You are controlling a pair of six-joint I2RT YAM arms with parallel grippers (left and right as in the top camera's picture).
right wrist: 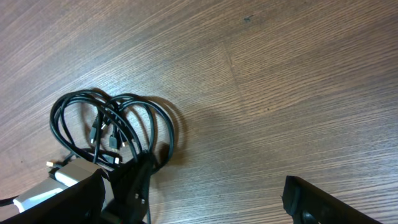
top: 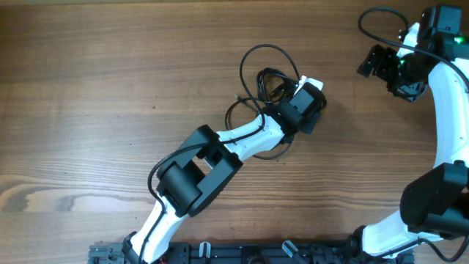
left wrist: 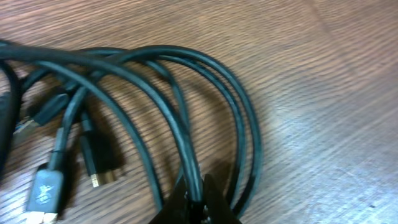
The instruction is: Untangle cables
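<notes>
The cables (top: 265,73) lie in a loose bundle near the middle of the wooden surface (top: 110,88). They are thin black cords. From overhead, one large loop of the left arm's own cable arcs over the bundle, with smaller loops overlapping beneath it. Part of the bundle is hidden under the left arm's wrist.

The left arm reaches in diagonally from the lower left, and its pincer (top: 304,94) sits right at the bundle's right edge. In the left wrist view the two dark fingertips (left wrist: 214,196) are pressed together at the bottom of the picture, closed on the cables: one strand runs straight down between them. Several other strands curve past just beside the tips, and I cannot tell whether they are also caught. To the left in that view lie the plug ends. A flat dark plug (left wrist: 46,190) rests on the wood, and a smaller plug (left wrist: 96,168) with a gold tip lies beside it.

The right pincer (top: 374,62) hangs at the far right, well apart from the bundle. It is spread wide and grips nothing. Its wrist camera looks across bare wood to the coils, which overlap in three or four rounded loops, with small plugs inside them.
</notes>
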